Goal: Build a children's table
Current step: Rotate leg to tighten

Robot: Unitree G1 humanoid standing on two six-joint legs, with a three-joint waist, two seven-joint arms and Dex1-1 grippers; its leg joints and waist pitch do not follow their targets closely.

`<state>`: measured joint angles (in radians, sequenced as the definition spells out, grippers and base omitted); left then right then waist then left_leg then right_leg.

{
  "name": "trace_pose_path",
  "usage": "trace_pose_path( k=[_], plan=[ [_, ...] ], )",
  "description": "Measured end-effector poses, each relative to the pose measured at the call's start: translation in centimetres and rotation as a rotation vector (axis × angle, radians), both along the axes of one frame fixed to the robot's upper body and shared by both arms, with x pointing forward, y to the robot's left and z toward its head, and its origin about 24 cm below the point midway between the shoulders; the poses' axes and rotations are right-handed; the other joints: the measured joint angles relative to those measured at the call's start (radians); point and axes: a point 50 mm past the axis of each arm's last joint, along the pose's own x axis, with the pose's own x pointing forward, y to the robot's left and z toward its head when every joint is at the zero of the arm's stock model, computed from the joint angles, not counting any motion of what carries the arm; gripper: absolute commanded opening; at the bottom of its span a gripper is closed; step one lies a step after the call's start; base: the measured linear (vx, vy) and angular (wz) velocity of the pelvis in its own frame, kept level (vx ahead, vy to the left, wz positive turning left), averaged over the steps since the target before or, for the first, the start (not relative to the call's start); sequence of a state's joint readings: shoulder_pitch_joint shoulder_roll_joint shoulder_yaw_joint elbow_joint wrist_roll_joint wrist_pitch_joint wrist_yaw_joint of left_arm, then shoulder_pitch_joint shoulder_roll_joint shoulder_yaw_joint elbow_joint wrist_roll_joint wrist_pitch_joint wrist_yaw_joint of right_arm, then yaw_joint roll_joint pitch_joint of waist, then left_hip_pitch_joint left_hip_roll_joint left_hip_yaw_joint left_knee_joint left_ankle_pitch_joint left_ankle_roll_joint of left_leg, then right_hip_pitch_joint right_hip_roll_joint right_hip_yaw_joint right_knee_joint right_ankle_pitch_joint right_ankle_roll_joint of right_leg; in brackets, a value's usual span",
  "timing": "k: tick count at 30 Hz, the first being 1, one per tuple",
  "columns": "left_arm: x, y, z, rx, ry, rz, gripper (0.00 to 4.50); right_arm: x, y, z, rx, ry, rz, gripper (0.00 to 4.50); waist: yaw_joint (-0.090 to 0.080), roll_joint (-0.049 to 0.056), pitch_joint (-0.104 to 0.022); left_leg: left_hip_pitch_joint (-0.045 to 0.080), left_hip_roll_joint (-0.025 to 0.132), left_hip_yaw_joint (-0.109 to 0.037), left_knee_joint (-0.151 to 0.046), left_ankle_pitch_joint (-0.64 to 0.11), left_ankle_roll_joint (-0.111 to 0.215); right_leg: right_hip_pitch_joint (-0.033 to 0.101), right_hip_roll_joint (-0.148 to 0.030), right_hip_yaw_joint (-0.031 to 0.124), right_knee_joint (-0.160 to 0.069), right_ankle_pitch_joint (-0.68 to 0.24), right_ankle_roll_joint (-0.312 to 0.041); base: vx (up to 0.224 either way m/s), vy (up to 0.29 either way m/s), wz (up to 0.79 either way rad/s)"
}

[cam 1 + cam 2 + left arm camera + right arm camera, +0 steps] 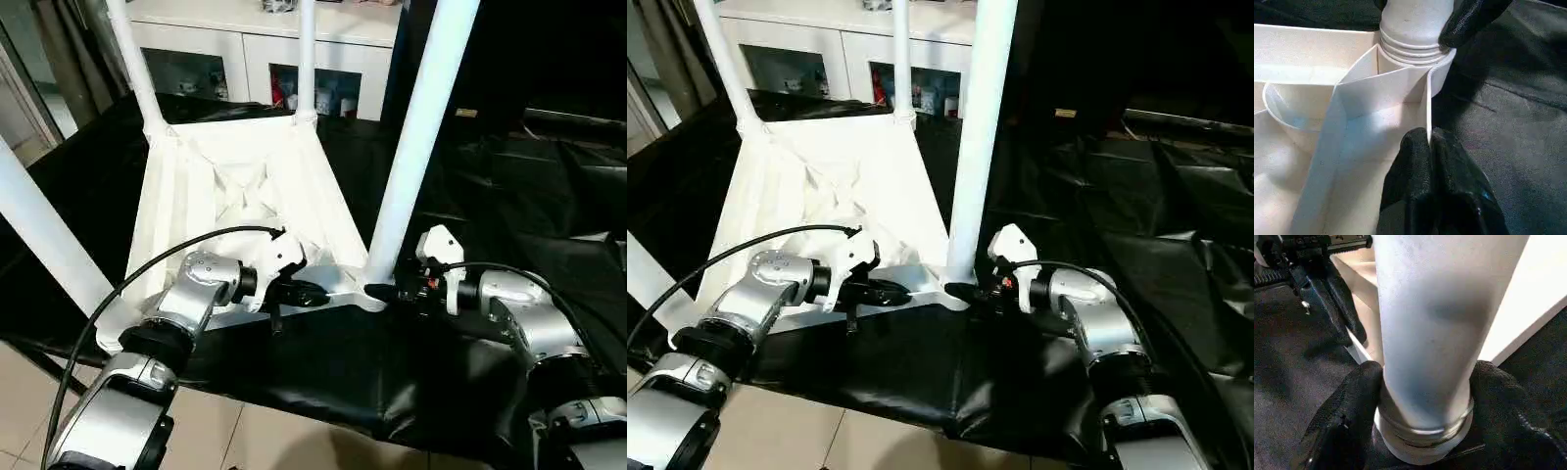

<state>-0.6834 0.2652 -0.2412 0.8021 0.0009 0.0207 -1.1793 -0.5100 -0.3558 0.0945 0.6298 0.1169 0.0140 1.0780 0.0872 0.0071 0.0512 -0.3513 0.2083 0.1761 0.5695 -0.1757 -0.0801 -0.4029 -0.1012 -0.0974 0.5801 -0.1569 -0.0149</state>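
The children's table lies upside down on a black sheet, its white ribbed tabletop facing up. Legs stand in the far-left, far-right and near-left corner sockets. The near-right leg rises from its socket. My right gripper is closed around this leg's base, with one black finger on each side of it. My left gripper is shut on the tabletop's thin near rim, a short way left of that socket.
A white cabinet with glass doors stands behind the work. The crumpled black sheet spreads to the right. The covered surface's front edge runs just below my grippers, with tiled floor beneath it.
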Motion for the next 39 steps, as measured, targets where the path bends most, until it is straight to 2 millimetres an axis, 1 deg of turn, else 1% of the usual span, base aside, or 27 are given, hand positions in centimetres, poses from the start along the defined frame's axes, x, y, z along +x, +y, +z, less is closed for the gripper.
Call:
trace_pose_path(
  k=[4, 7, 10, 14, 16, 18, 19, 20, 21, 24, 26, 29, 30, 31, 32, 33, 34, 35, 39],
  plan=[
    [0.2, -0.1, -0.1, 0.006, -0.022, 0.046, 0.0, 0.3, 0.4, -0.5, 0.033, 0.005, -0.083, 2.51, -0.004, -0.001, 0.0, 0.0, 0.0, 0.0, 0.0, 0.0, 0.0, 0.0, 0.001, 0.001, 0.0, -0.001, 0.003, 0.0, 0.0, 0.0],
    [0.8, -1.2, -0.3, 0.015, -0.055, 0.134, 0.0, 0.7, 1.0, -1.2, 0.049, -0.011, -0.24, 2.51, -0.007, -0.005, -0.002, 0.002, 0.0, -0.001, 0.0, 0.0, 0.0, 0.001, 0.001, 0.002, -0.001, -0.002, 0.005, 0.0, 0.0, 0.0],
    [1.2, -2.1, -0.5, 0.028, -0.078, 0.194, 0.0, 1.2, 1.6, -1.5, 0.051, -0.026, -0.361, 2.51, -0.015, -0.006, -0.003, 0.003, -0.001, -0.001, 0.0, 0.0, 0.0, 0.002, 0.001, 0.002, -0.003, -0.002, 0.005, 0.0, 0.0, 0.0],
    [1.9, -3.8, -0.6, 0.052, -0.095, 0.304, 0.0, 2.2, 3.1, -1.8, 0.04, -0.041, -0.559, 2.51, -0.032, -0.008, -0.004, 0.003, -0.002, -0.002, 0.002, 0.0, 0.0, 0.003, 0.001, 0.002, -0.005, -0.002, 0.006, 0.0, 0.0, 0.0],
    [2.0, -4.3, -0.7, 0.057, -0.102, 0.327, 0.0, 2.5, 3.4, -1.9, 0.03, -0.045, -0.606, 2.51, -0.037, -0.007, -0.005, 0.003, -0.002, -0.004, 0.003, 0.0, 0.0, 0.006, 0.001, 0.0, -0.01, -0.003, 0.006, 0.0, 0.0, 0.0],
    [2.0, -4.3, -0.8, 0.06, -0.103, 0.331, 0.0, 2.5, 3.6, -1.9, 0.024, -0.055, -0.613, 2.51, -0.043, -0.008, -0.005, 0.003, -0.002, -0.005, 0.003, 0.0, 0.0, 0.008, 0.002, -0.001, -0.015, -0.003, 0.006, 0.0, 0.0, 0.0],
    [2.0, -4.3, -0.8, 0.061, -0.102, 0.333, 0.0, 2.6, 3.6, -1.9, 0.023, -0.055, -0.614, 2.51, -0.045, -0.007, -0.005, 0.002, -0.002, -0.006, 0.002, 0.0, 0.0, 0.009, 0.002, -0.002, -0.019, -0.003, 0.006, 0.0, 0.0, 0.0],
    [2.0, -4.3, -0.8, 0.06, -0.101, 0.332, 0.0, 2.6, 3.7, -1.8, 0.026, -0.053, -0.613, 3.01, -0.048, -0.007, -0.005, 0.002, -0.002, -0.006, 0.002, 0.0, 0.0, 0.01, 0.003, -0.002, -0.022, -0.003, 0.006, 0.0, 0.0, 0.0],
    [2.0, -4.3, -0.8, 0.061, -0.097, 0.328, 0.0, 2.6, 3.8, -1.9, 0.036, -0.047, -0.611, 3.13, -0.05, -0.008, -0.005, 0.002, -0.002, -0.006, 0.002, 0.0, 0.0, 0.011, 0.003, -0.002, -0.023, -0.003, 0.006, 0.0, 0.0, 0.0],
    [2.0, -3.7, -0.8, 0.061, -0.083, 0.302, 0.0, 2.5, 3.8, -1.8, 0.07, -0.029, -0.562, 3.18, -0.055, -0.008, -0.005, 0.002, -0.002, -0.006, 0.003, 0.0, 0.0, 0.013, 0.003, -0.001, -0.026, -0.003, 0.006, 0.0, 0.0, 0.0],
    [1.9, -3.5, -0.6, 0.057, -0.072, 0.275, 0.0, 2.4, 3.1, -1.5, 0.082, -0.022, -0.502, 3.53, -0.055, -0.008, -0.005, 0.002, -0.002, -0.005, 0.002, 0.0, 0.0, 0.012, 0.003, -0.001, -0.025, -0.002, 0.005, 0.0, 0.0, 0.0],
    [1.7, -2.8, -0.4, 0.051, -0.045, 0.229, 0.0, 2.1, 2.1, -1.1, 0.077, -0.02, -0.385, 3.77, -0.053, -0.008, -0.005, 0.0, -0.002, -0.004, 0.002, 0.0, 0.0, 0.011, 0.003, 0.001, -0.019, 0.002, 0.003, 0.0, 0.0, 0.0],
    [1.6, -2.7, -0.4, 0.047, -0.038, 0.217, 0.0, 2.0, 1.8, -1.0, 0.074, -0.017, -0.354, 3.77, -0.052, -0.009, -0.005, 0.0, -0.001, -0.004, 0.001, 0.0, 0.0, 0.011, 0.003, 0.001, -0.017, 0.004, 0.003, 0.0, 0.0, 0.0],
    [1.6, -2.3, -0.2, 0.051, -0.034, 0.209, 0.0, 1.9, 1.3, -0.9, 0.07, -0.017, -0.328, 3.89, -0.05, -0.009, -0.005, 0.0, -0.001, -0.005, 0.001, 0.0, 0.0, 0.01, 0.004, 0.001, -0.016, 0.005, 0.002, 0.0, 0.0, 0.0],
    [1.6, -2.1, -0.1, 0.051, -0.028, 0.19, 0.0, 1.8, 0.8, -0.6, 0.066, -0.014, -0.287, 3.89, -0.046, -0.008, -0.005, 0.0, -0.001, -0.004, 0.0, 0.0, 0.0, 0.008, 0.004, 0.001, -0.012, 0.007, -0.002, 0.0, 0.0, 0.0],
    [1.5, -1.8, 0.1, 0.051, -0.021, 0.169, 0.0, 1.6, 0.4, -0.3, 0.058, -0.013, -0.242, 4.0, -0.043, -0.008, -0.005, 0.0, 0.0, -0.004, 0.0, 0.0, 0.0, 0.004, 0.004, 0.002, -0.008, 0.006, 0.0, 0.059, -0.029, 0.03],
    [1.3, -1.5, 0.2, 0.051, -0.014, 0.139, 0.0, 1.3, -0.2, 0.0, 0.049, 0.0, -0.18, 4.15, -0.035, -0.008, -0.005, -0.002, 0.0, -0.003, 0.0, 0.0, 0.001, 0.001, 0.005, 0.002, -0.003, 0.003, 0.001, 0.0, 0.0, 0.0],
    [1.2, -1.1, 0.2, 0.047, -0.006, 0.126, 0.0, 1.2, -0.6, 0.2, 0.042, 0.009, -0.146, 4.21, -0.031, -0.008, -0.005, -0.005, 0.001, -0.003, -0.002, 0.001, 0.002, 0.0, 0.007, 0.002, -0.002, 0.001, 0.0, 0.0, 0.0, 0.0],
    [0.8, 0.1, 0.5, 0.059, 0.003, 0.076, 0.0, 0.6, -0.9, 0.3, 0.05, 0.061, -0.038, 4.43, -0.015, -0.007, -0.004, -0.005, 0.006, -0.002, -0.004, 0.003, 0.005, -0.002, 0.011, -0.001, -0.001, -0.002, -0.003, 0.0, 0.0, 0.0]
  ],
)
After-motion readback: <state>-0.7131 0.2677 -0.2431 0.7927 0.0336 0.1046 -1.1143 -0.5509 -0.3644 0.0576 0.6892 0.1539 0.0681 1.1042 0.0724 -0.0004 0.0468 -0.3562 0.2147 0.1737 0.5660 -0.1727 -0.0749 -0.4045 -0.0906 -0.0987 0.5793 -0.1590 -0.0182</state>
